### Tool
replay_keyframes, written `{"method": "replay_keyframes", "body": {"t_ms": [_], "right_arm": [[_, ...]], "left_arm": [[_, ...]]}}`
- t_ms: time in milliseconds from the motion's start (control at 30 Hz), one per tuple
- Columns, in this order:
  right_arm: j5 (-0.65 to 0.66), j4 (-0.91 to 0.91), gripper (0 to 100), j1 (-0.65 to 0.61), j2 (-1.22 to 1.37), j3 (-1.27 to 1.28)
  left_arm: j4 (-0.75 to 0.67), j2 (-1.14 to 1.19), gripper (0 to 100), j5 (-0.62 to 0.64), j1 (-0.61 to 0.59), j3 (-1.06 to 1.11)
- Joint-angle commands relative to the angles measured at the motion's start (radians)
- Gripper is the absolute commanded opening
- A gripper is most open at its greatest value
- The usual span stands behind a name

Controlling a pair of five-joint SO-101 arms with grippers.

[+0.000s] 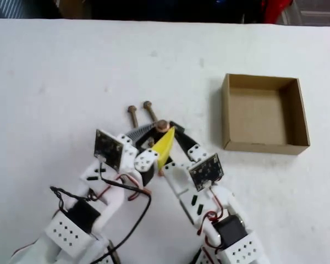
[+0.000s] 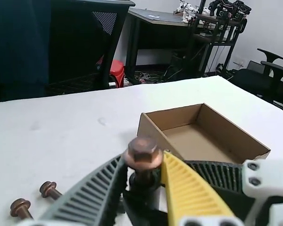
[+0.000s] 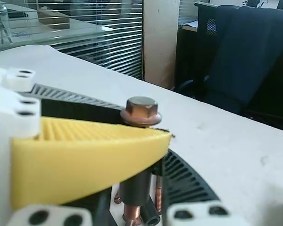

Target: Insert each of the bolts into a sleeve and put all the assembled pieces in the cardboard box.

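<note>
Left gripper [image 2: 142,164] clenched on the copper hex-head bolt [image 2: 142,153] seated in its black sleeve [image 3: 137,188], right gripper's [image 1: 171,132] fingers also around it; best carried upright to the open cardboard box [image 1: 262,110].

Bench surface: one box, loose hardware.
The white bench [image 1: 71,71] carries an open cardboard box [image 1: 264,147], standing upright toward its right side, opening upward. Two copper-coloured bolts [image 1: 133,115] lie flat near the middle, well apart from the box. Their heads point toward the far edge, and the second [image 1: 150,111] is just beside the first.
</note>
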Motion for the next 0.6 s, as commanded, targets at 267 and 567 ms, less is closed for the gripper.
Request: {"method": "replay_keyframes", "body": {"t_ms": [267, 567], "right_arm": [[0.015, 0.002, 1.8, 0.012, -0.013, 0.008], [0.015, 0.002, 1.8, 0.013, -0.013, 0.008]], "left_arm": [[-0.003, -0.022, 25, 0.003, -0.053, -0.015], [-0.006, -0.022, 26, 0.005, -0.059, -0.017]]}}
